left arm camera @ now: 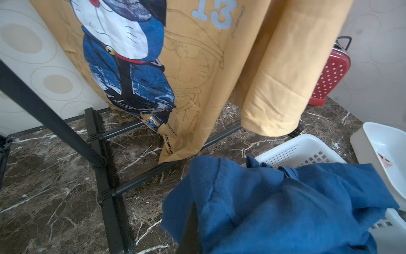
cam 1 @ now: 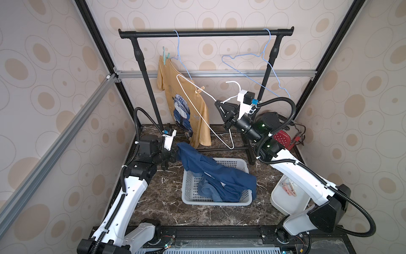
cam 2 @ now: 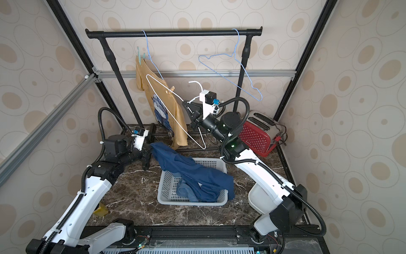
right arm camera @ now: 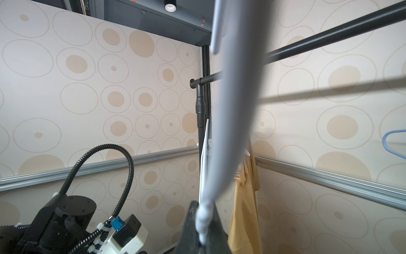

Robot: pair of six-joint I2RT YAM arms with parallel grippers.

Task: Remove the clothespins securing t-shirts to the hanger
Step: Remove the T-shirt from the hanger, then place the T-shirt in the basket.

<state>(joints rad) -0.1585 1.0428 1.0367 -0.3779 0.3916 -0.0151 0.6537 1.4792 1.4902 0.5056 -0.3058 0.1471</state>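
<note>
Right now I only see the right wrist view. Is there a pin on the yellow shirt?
Observer: Yes, a tan pin clips the yellow shirt to a blue hanger.
Operator: Any other pins?
Observer: A teal pin sits at the shirt's top corner, by a blue hanger.
Operator: What's the left arm doing?
Observer: The left gripper is shut on a blue shirt that drapes over the basket.

Tabletop [cam 1: 153, 198] is glossy dark marble-look stone; basket [cam 1: 189, 187] is white perforated plastic. Navy shirt [cam 1: 219, 173] and mustard shirt [cam 1: 186, 105] are 2 matt soft cloths, the mustard with a printed front. Rack rail [cam 1: 206, 33] is matt black tube, hanger [right arm camera: 232, 110] smooth white-coated wire.
</note>
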